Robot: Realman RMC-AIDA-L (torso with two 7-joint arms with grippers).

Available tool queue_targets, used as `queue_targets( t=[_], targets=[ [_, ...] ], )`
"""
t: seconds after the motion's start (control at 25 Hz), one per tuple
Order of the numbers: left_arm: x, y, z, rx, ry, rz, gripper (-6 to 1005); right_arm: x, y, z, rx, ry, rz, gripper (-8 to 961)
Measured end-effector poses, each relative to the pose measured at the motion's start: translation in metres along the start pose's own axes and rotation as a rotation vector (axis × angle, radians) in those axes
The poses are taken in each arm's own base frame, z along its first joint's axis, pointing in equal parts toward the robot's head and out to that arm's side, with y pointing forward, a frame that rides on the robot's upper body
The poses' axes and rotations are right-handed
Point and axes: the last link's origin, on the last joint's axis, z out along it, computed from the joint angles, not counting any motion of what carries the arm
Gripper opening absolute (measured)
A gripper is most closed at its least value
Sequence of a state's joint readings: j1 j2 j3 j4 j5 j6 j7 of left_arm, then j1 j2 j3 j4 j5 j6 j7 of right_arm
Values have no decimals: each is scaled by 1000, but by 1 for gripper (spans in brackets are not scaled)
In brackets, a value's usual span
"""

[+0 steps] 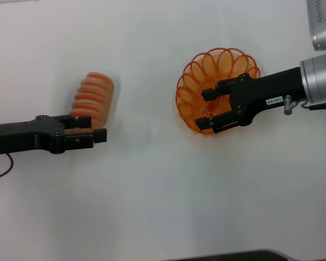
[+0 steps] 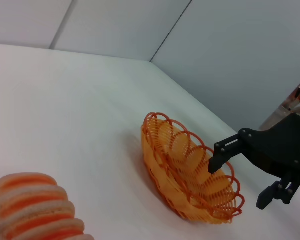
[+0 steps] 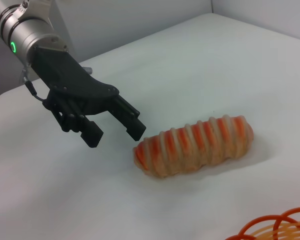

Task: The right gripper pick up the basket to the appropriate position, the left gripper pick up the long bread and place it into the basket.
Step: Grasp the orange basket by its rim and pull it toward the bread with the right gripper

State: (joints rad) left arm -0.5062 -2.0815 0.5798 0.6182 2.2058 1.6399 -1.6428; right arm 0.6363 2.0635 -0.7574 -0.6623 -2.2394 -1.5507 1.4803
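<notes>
Your right claw (image 1: pixel 211 110) hangs over the near-right part of the basket (image 1: pixel 217 69), fingers spread wide and holding nothing. The left wrist view shows one finger above the rim and the other outside it, so the rim is straddled but not yet gripped. The basket sits on the white worktop (image 1: pixel 152 190), right of centre and towards the far side.

To take it cleanly, lower until the wire rim lies well between the fingers, then close on one of the scalloped loops rather than on the gap between two. Wire is thin and springy, so my guess is a shallow bite would let it slip or tip. Lift level and keep the opening facing up.

Your left claw (image 1: pixel 92 129) waits at the near end of the long bread (image 1: pixel 93 99), which lies on the left of the worktop, well apart from the basket. Its fingers are open and empty, just short of the loaf. Leave it there until the basket is placed, then grip the bread across its middle, so it hangs level.
</notes>
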Motion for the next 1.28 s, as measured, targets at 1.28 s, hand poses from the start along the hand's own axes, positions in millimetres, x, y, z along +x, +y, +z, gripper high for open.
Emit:
queue_targets(
  t=[1.28],
  targets=[
    [1,1,0,-6,-1,11,780,-56,-44,-55,192,-84,283,794]
  ],
)
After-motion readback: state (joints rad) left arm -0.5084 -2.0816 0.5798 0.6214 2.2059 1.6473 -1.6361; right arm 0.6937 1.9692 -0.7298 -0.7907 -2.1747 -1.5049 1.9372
